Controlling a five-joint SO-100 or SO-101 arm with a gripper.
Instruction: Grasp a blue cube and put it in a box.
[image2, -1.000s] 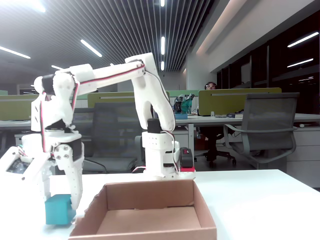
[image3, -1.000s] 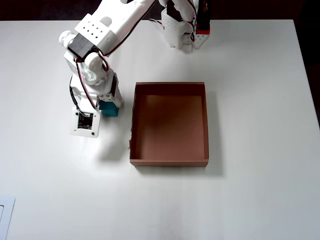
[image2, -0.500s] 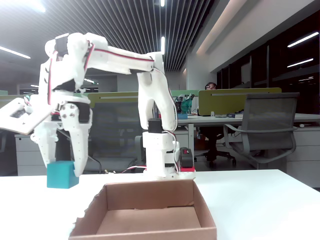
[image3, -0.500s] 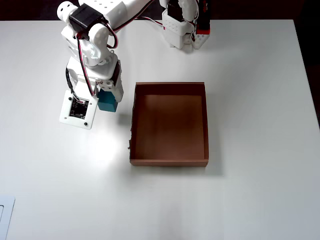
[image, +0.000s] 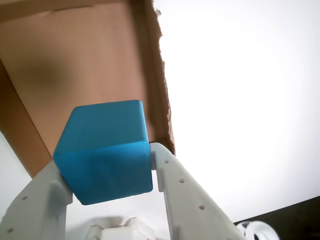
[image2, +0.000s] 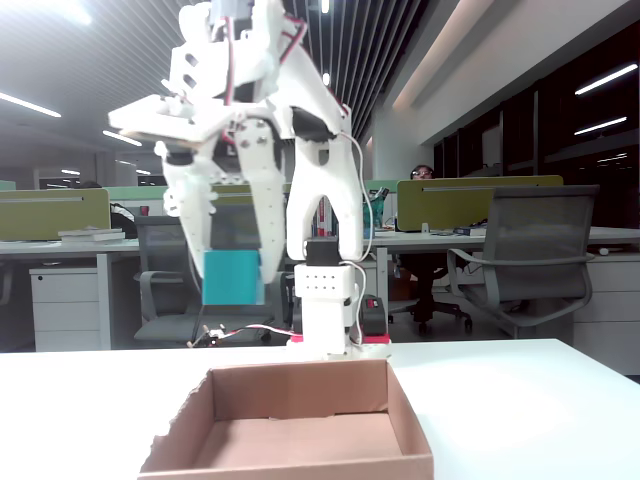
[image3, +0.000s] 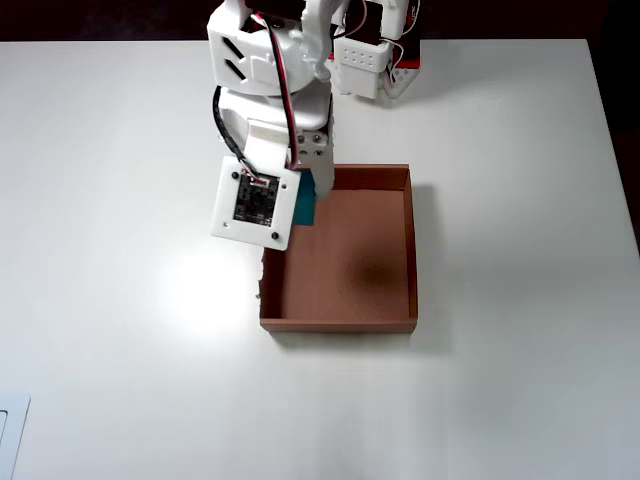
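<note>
The blue cube is held between my gripper's two white fingers, with the brown cardboard box floor below it in the wrist view. In the fixed view my gripper holds the cube well above the open box. In the overhead view the cube shows as a blue sliver under the wrist, over the box's left part near its far-left corner. My gripper is mostly hidden by the arm there.
The white table spreads all around the box. The arm's base stands at the table's far edge behind the box. An office with desks and a chair lies behind.
</note>
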